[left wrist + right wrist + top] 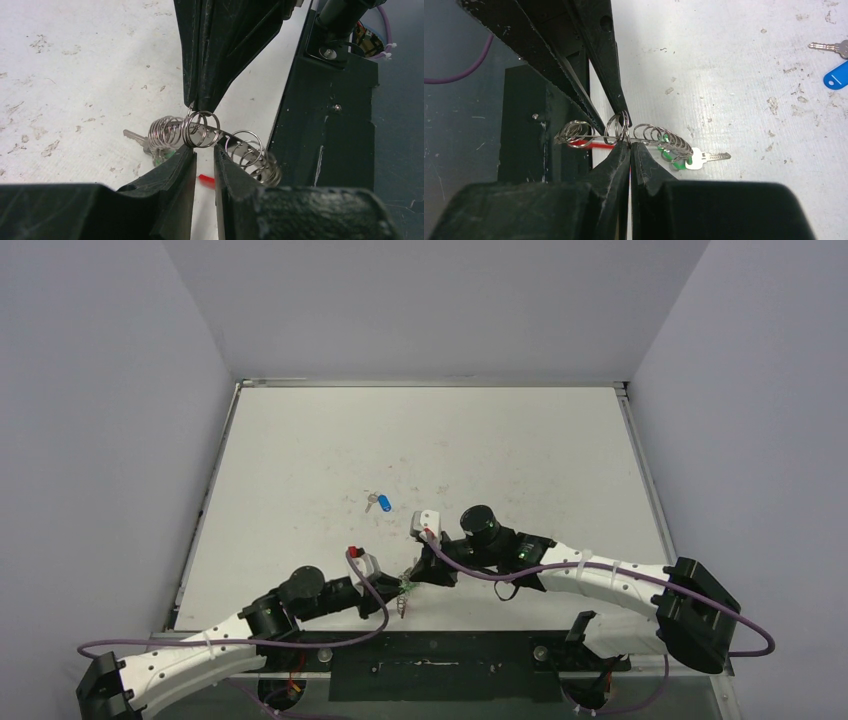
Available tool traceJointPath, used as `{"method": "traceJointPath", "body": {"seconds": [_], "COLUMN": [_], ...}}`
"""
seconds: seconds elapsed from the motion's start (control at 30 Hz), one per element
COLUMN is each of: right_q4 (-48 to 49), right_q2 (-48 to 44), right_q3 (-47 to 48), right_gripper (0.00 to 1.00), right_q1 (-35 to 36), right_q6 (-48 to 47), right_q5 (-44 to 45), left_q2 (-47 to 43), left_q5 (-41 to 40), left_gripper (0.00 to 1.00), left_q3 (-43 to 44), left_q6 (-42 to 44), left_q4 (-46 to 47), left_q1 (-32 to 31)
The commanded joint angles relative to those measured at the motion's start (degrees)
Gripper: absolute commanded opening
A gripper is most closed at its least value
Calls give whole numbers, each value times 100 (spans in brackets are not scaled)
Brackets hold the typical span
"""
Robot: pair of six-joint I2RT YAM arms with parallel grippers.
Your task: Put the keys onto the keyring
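Near the 6 o'clock edge of the scuffed white tabletop (450,440), between the two arm bases, both black grippers meet tip to tip over one silvery coiled-wire keyring (659,137). Left gripper (204,155): closed down to a narrow gap, a bunch of the wire loops just beyond its fingertips. Right gripper (629,147): fingers all but touching, pinching the wire just beside that same bunch of loops. Keyring is drawn out into a loose spring shape, running from 9 to 3 o'clock across the right wrist view, with loops on both sides of the pinch point. Its red sleeve (591,145) shows as a thin red strip under the coil at 9 o'clock of the right gripper's tips. Tiny silver green-headed key (696,159): green plastic head tucked in among the end coils at 3 o'clock of those tips, blade pointing out towards 3 o'clock. Tiny silver blue-headed key (381,503): lying flat on the tabletop, apart from the keyring, at about 11 o'clock of the grippers in the top view; nothing touching it.
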Motion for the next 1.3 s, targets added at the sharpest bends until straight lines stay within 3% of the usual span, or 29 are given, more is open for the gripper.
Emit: {"method": "traceJointPath", "body": {"seconds": [0.0, 0.23, 0.43, 0.7, 0.9, 1.27], "right_q4": [268, 256, 252, 265, 270, 388], "right_q2": [-151, -187, -205, -209, -237, -532], "right_q3": [78, 52, 52, 35, 43, -127], "right_gripper": [0, 0, 0, 0, 0, 0], "right_q1": [-29, -29, -24, -26, -35, -37], "right_q6": [33, 29, 8, -65, -65, -198], "right_q5": [43, 22, 43, 0, 25, -68], "left_q2": [57, 8, -138, -146, -209, -718], "left_q5": [-242, -529, 94, 793, 1150, 814], "left_gripper": [18, 18, 17, 7, 7, 10], "left_q3": [342, 520, 542, 533, 564, 526], "left_q6": [-7, 300, 653, 908, 1037, 1123], "left_q4": [394, 116, 311, 496, 572, 407], "left_q1": [-107, -153, -180, -188, -198, -198]}}
